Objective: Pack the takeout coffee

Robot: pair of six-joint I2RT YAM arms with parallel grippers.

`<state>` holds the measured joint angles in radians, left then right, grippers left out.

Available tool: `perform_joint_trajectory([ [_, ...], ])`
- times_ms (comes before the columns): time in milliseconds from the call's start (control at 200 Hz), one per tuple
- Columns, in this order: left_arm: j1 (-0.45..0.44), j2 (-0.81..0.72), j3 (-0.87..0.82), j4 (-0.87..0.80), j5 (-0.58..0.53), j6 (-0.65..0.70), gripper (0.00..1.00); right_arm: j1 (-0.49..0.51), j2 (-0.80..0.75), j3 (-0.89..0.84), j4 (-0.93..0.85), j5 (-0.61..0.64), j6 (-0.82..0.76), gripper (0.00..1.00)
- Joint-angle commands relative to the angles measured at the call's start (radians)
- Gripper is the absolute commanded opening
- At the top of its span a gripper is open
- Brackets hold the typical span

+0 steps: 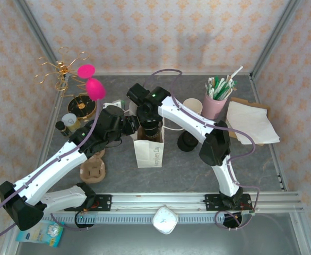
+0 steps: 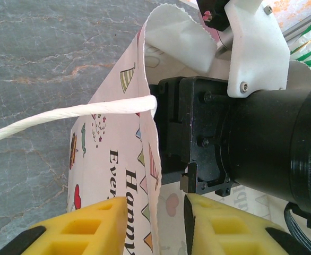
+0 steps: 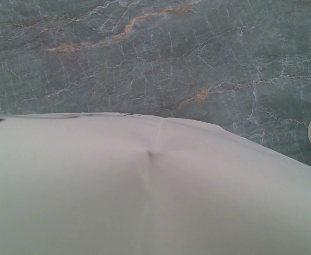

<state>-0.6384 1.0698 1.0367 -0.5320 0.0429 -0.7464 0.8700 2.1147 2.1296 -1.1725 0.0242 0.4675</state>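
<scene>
- The white paper bag [image 1: 148, 153] stands upright in the middle of the grey desk [image 1: 198, 170].
- In the left wrist view, the left end effector [image 2: 155, 207] straddles the bag's wall. One yellow finger [image 2: 92, 226] is outside and the other inside, with a narrow gap and the paper not visibly pinched.
- The bag's white cord handle [image 2: 65, 114] trails off to the left of the frame.
- The right end effector [image 1: 151, 129] reaches down into the bag's mouth; how wide its jaws stand cannot be told.
- The takeout coffee is hidden, and its place cannot be told from these views.
</scene>
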Motion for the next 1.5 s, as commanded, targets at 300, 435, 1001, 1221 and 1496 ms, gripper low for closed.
perform_joint_trajectory([
  [300,0.011,-0.014,0.013,-0.029,-0.024,0.007,0.39,0.014,0.011,-0.039,-0.006,-0.018,0.021,0.57],
  [435,0.011,-0.011,0.011,-0.027,-0.022,0.007,0.39,0.013,0.007,-0.020,-0.018,-0.017,0.022,0.59],
  [1001,0.011,-0.022,0.097,-0.131,-0.043,0.050,0.54,0.017,-0.006,0.039,-0.064,-0.019,0.022,0.68],
  [1221,0.011,-0.036,0.143,-0.164,-0.032,0.077,0.59,0.032,0.001,0.092,-0.098,-0.016,0.024,0.70],
  [1496,0.011,-0.021,0.129,-0.185,-0.055,0.082,0.51,0.034,-0.011,0.098,-0.108,-0.010,0.024,0.75],
])
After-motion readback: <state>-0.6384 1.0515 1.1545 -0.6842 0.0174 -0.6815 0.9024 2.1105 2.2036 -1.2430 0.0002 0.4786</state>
